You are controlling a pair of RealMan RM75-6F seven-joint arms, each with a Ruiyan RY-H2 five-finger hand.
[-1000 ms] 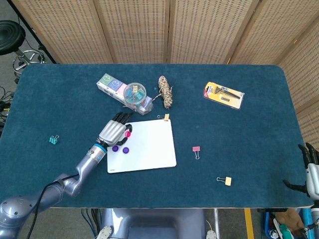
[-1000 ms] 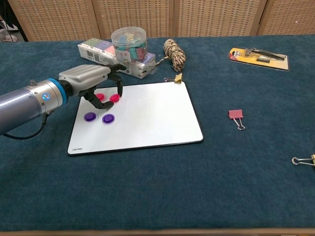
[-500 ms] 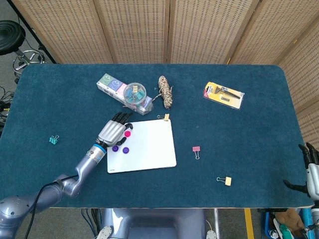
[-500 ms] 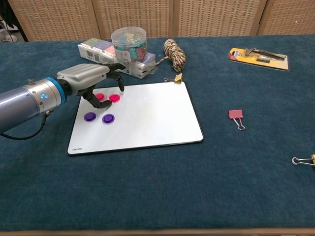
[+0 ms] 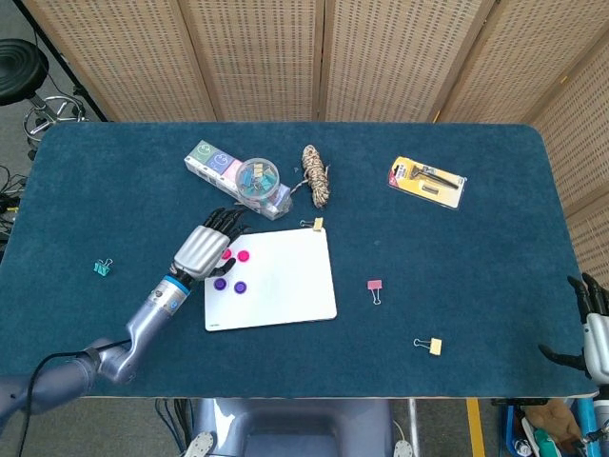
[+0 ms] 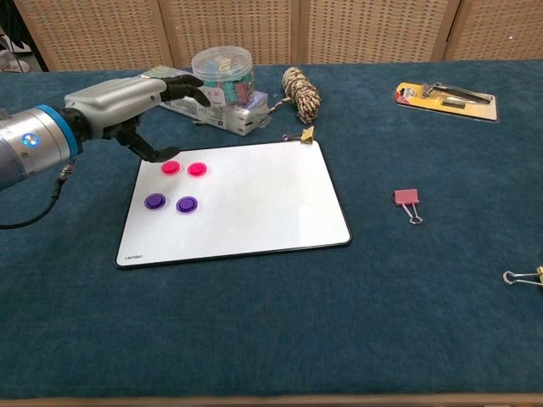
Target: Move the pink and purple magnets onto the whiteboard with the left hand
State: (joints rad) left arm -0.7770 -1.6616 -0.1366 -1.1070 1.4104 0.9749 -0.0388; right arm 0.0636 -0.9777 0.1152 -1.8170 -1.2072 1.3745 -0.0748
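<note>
Two pink magnets and two purple magnets lie on the upper left part of the whiteboard. My left hand hovers above and left of the board's top left corner, fingers spread, holding nothing and clear of the magnets. My right hand shows only at the right edge of the head view, off the table, fingers apart and empty.
A clear tub of clips and a flat box sit just behind my left hand. A rope coil, a yellow clip, a pink clip, a packaged tool and a teal clip lie around.
My left hand has lifted off the pink magnets and drawn back up and to the left, opening its fingers. Both pink magnets now lie uncovered on the board.
</note>
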